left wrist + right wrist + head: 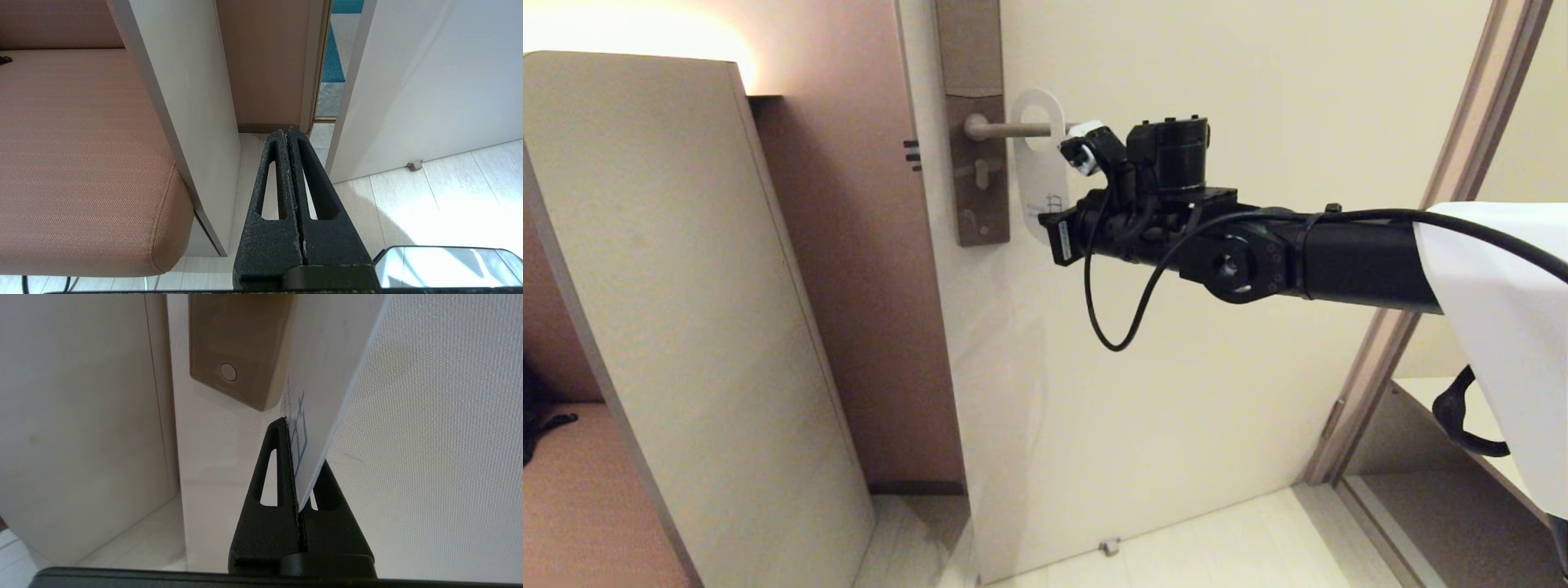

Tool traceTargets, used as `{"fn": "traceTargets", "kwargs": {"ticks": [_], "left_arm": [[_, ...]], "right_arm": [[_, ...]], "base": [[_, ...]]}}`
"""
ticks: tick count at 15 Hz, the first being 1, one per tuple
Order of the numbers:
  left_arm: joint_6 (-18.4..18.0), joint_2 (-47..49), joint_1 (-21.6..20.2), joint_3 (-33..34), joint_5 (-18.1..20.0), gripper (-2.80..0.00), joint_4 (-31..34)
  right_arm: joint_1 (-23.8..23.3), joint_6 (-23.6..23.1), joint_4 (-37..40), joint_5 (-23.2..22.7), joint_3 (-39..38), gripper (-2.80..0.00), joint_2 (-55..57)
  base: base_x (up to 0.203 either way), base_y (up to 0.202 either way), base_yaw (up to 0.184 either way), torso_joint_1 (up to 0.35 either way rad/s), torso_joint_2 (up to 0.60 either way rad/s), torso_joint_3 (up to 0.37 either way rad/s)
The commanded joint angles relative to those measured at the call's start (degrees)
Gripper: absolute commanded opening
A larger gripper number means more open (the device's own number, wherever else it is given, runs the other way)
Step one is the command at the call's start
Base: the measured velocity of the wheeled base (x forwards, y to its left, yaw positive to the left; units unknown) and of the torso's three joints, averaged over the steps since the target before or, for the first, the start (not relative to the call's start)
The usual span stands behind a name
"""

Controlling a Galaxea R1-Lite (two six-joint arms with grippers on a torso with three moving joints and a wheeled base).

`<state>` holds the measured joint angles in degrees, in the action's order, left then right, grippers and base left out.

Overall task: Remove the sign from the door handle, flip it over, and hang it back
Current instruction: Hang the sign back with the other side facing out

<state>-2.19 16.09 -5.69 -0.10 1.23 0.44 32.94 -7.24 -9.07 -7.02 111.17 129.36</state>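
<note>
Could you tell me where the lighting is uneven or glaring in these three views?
Head view: warm glow blows out the wall at upper left; the sign reads pale. Left wrist view: a bright patch on the floor. Right wrist view: soft, even light on the door.

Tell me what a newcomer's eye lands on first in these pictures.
First, the black right arm reaching in from the right, its right gripper shut on the lower end of the white sign. The sign hangs with its oval hole around the door handle, white side out, against the pale door. The left gripper is shut and parked low, pointing mostly forward near a tan cushion.
</note>
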Motion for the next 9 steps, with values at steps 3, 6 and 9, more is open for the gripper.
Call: {"fn": "traceTargets", "kwargs": {"ticks": [3, 6, 9], "left_arm": [[0.0, 0.1, 0.0, 0.0, 0.0, -2.8, 0.0], [0.0, 0.1, 0.0, 0.0, 0.0, -2.8, 0.0], [0.0, 0.1, 0.0, 0.0, 0.0, -2.8, 0.0]], "right_arm": [[0.8, -0.2, 0.4, 0.0, -0.7, -2.8, -1.0], [1.6, -0.2, 1.0, 0.0, -1.2, -2.8, -1.3], [2.5, -0.2, 1.0, 0.5, -2.0, -2.8, -1.5]], "base": [[0.0, 0.0, 0.0, 0.0, 0.0, 0.0], [0.0, 0.0, 0.0, 0.0, 0.0, 0.0], [0.0, 0.0, 0.0, 0.0, 0.0, 0.0]]}}
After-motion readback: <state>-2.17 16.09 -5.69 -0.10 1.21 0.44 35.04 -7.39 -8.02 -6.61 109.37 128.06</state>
